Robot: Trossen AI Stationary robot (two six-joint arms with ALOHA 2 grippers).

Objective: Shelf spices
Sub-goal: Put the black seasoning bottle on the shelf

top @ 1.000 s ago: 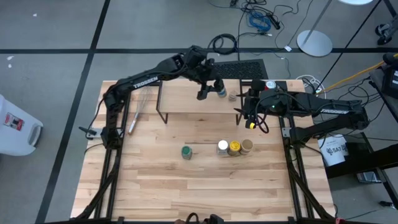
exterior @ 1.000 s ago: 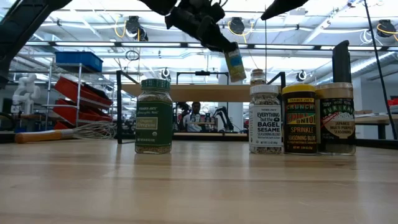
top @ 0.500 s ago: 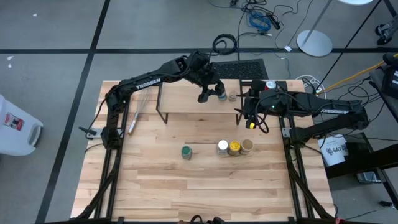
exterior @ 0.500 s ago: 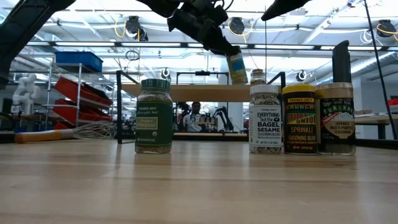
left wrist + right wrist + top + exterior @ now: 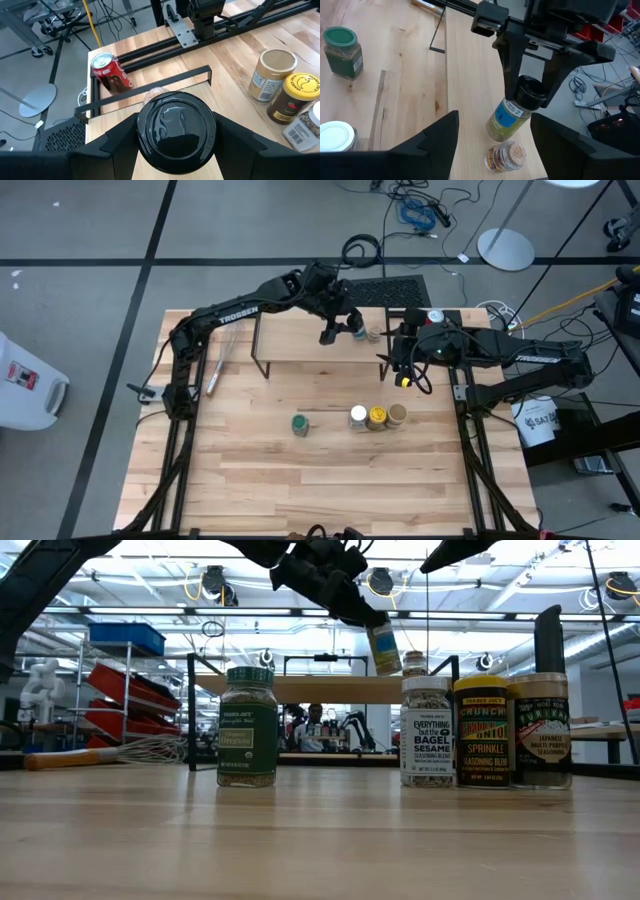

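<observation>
My left gripper [image 5: 338, 328] reaches over the shelf [image 5: 295, 340], a light-wood board on black legs, and is shut on a dark-lidded spice jar [image 5: 507, 117] with a yellow-green body. One more jar [image 5: 506, 156] stands on the shelf beside it. My right gripper [image 5: 493, 117] is open and hovers by the shelf's right end, touching nothing. A green-lidded jar [image 5: 300, 424], a white-lidded jar [image 5: 358, 416], a yellow jar [image 5: 377, 417] and a tan-lidded jar [image 5: 397, 414] stand on the tabletop. My left gripper pinches the jar's dark lid [image 5: 176, 132] between its two fingers [image 5: 512, 65], coming from above and slanting down. The jar [image 5: 381, 648] hangs tilted below the fingers, its base just over the shelf board; I cannot tell whether it touches the board.
A red can [image 5: 436, 317] stands beyond the shelf's right end. A wire whisk [image 5: 222, 355] lies on the table left of the shelf. The near half of the table [image 5: 330, 480] is bare wood.
My left gripper has carried the held jar slightly down toward the shelf and a little toward the jar standing on it, keeping it tilted.
</observation>
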